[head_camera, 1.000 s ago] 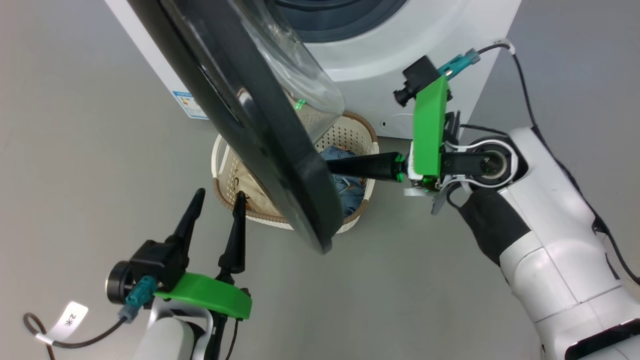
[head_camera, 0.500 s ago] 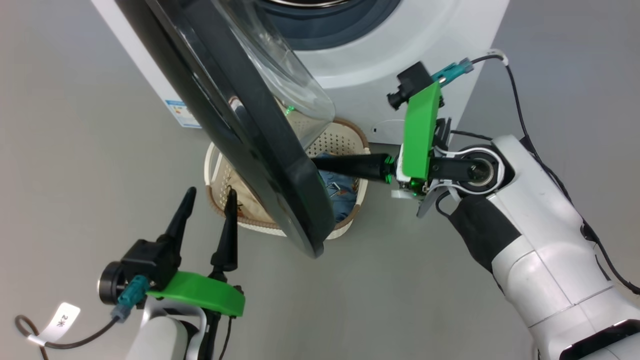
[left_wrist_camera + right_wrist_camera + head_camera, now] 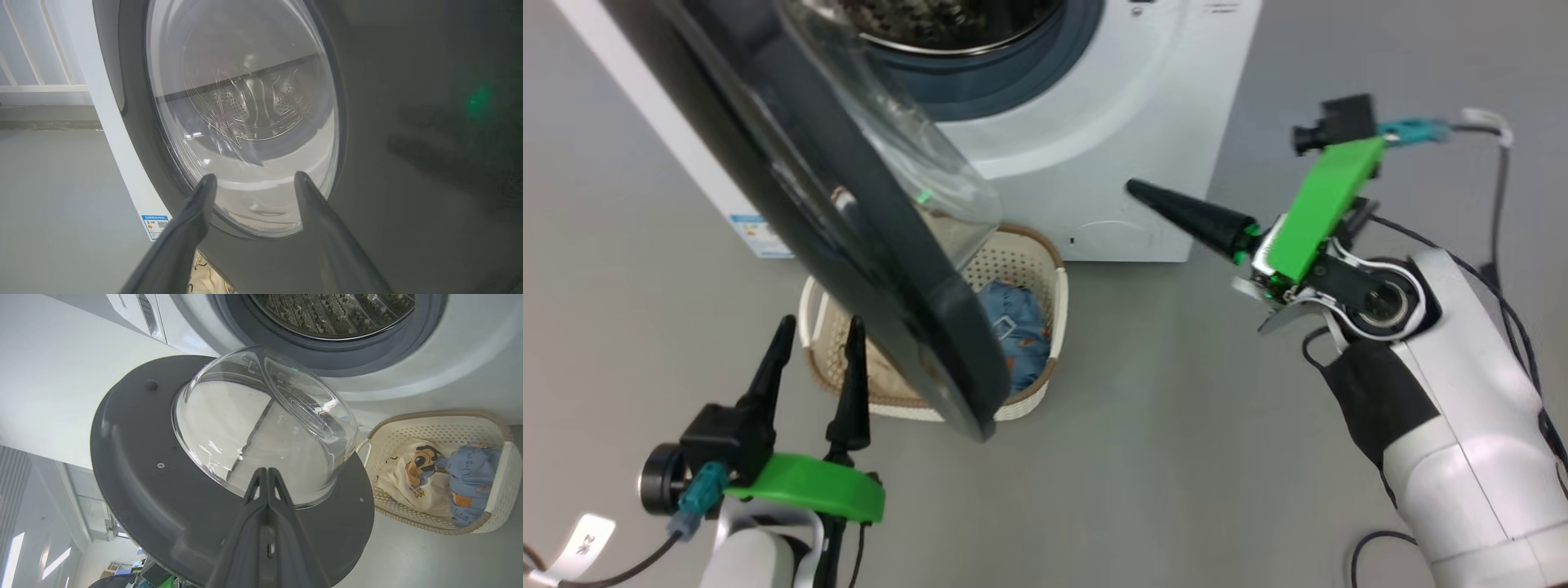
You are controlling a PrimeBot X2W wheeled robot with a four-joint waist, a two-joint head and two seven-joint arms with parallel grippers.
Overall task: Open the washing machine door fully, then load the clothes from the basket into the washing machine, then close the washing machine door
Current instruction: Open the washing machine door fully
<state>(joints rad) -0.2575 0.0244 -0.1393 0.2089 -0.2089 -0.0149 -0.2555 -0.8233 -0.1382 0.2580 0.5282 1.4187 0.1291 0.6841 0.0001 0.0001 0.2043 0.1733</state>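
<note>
The blue label sticker (image 3: pixel 157 225) on the washing machine (image 3: pixel 1111 122) bears a QR code, print unreadable. The white cable tag (image 3: pixel 582 541) shows a blurred 2

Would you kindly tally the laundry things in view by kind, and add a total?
Washing machine: 1
Door: 1
Basket: 1
Garments: 2, one cream garment and one blue garment
Total: 5

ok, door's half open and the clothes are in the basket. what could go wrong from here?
1. The washing machine door overhangs the basket, partly covering the clothes; reaching in now may clip its rim.
2. The open left end effector sits close to the door's outer face; swinging the door wider could hit it.
</note>
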